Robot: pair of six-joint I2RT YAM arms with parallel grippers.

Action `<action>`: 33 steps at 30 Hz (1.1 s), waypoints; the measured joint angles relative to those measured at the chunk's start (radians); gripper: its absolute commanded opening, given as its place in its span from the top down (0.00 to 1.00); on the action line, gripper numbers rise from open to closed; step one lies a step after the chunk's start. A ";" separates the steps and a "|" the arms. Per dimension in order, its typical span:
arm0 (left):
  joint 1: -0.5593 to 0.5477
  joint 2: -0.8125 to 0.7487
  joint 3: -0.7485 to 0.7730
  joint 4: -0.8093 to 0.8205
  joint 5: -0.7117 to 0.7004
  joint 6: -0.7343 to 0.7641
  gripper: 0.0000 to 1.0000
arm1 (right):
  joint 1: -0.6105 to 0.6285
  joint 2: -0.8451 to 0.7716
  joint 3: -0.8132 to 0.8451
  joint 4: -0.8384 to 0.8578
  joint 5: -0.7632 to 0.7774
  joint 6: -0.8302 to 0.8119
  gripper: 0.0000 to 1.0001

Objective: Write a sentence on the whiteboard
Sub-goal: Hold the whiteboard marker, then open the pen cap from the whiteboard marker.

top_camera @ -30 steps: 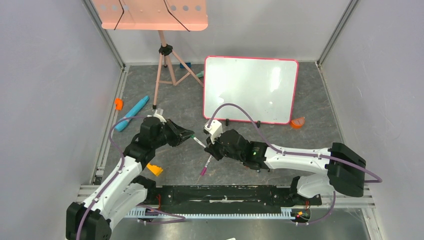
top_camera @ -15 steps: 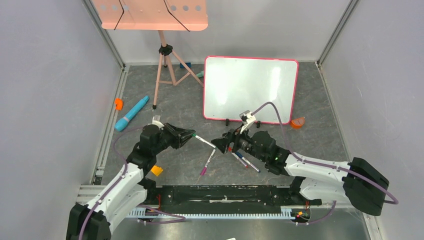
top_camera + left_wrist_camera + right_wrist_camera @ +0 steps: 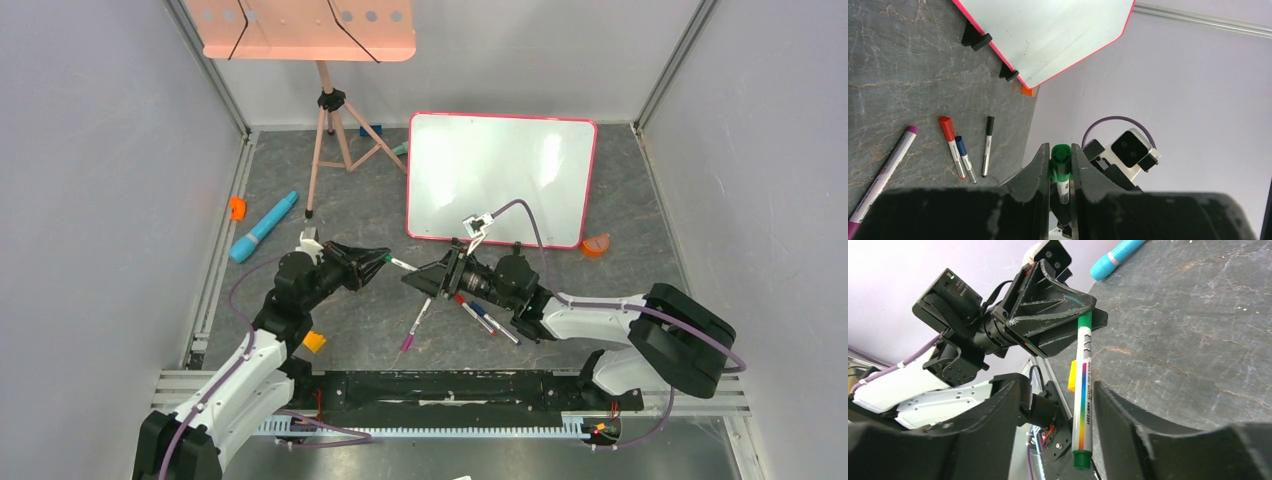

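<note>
Here the left pincer (image 3: 377,263) is clamped on the green end of a marker (image 3: 1082,390), while the right pincer (image 3: 420,283) stands open, straddling the marker's barrel. The whiteboard (image 3: 500,180) stands propped at the far side of the counter (image 3: 630,280), behind both.

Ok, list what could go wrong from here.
1. The green marker is held by the left gripper at one end only, while the right gripper stands open around it. If released too soon, it would likely drop.
2. The loose markers lie on the table beside the right gripper and could get swept aside.
3. The whiteboard stands on small feet, so pen pressure might push it.
</note>
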State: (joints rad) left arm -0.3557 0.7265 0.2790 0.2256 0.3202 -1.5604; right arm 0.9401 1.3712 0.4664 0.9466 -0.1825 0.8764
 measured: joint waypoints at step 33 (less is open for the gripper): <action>0.010 -0.093 0.002 -0.098 0.033 0.013 0.98 | -0.009 -0.021 0.018 -0.109 0.016 0.089 1.00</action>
State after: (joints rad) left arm -0.3462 0.6334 0.2813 0.1276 0.3531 -1.5475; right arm 0.9310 1.3506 0.4843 0.8371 -0.1665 0.9657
